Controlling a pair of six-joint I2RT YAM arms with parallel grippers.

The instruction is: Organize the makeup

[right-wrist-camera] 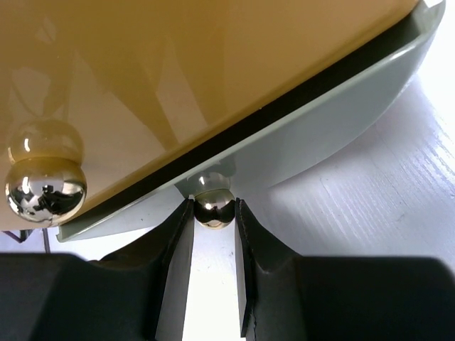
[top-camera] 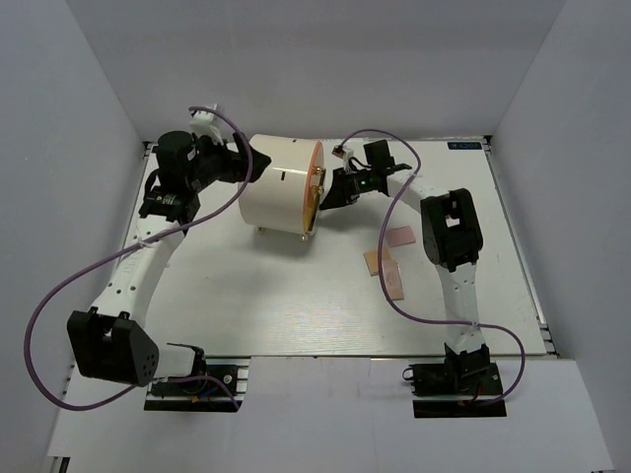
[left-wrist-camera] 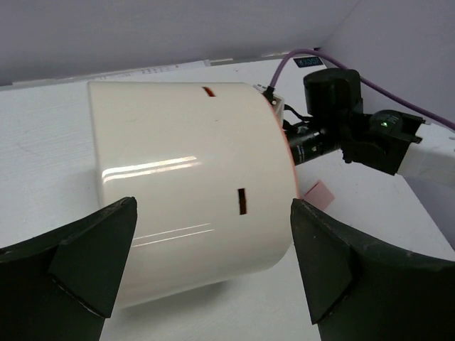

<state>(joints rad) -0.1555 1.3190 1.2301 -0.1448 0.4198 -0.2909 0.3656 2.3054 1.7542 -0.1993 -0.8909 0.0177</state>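
A large cream cylinder (top-camera: 281,187) lies on its side with its orange front (top-camera: 315,189) facing right. My right gripper (top-camera: 325,199) is at that front. In the right wrist view it (right-wrist-camera: 214,214) is shut on a small gold knob (right-wrist-camera: 214,207) under a pale drawer edge (right-wrist-camera: 298,142). My left gripper (top-camera: 254,163) is open at the cylinder's back end. Its fingers (left-wrist-camera: 92,256) are above the cylinder (left-wrist-camera: 185,185) without closing on it. The makeup in view is a pink square (top-camera: 399,236) and beige pieces (top-camera: 391,279) on the table to the right.
A second gold knob (right-wrist-camera: 46,186) sits left of the held one on the orange front (right-wrist-camera: 178,71). The pink square (left-wrist-camera: 318,192) lies beyond the cylinder's front, below the right arm (left-wrist-camera: 355,128). White walls close in the table (top-camera: 296,305) on three sides.
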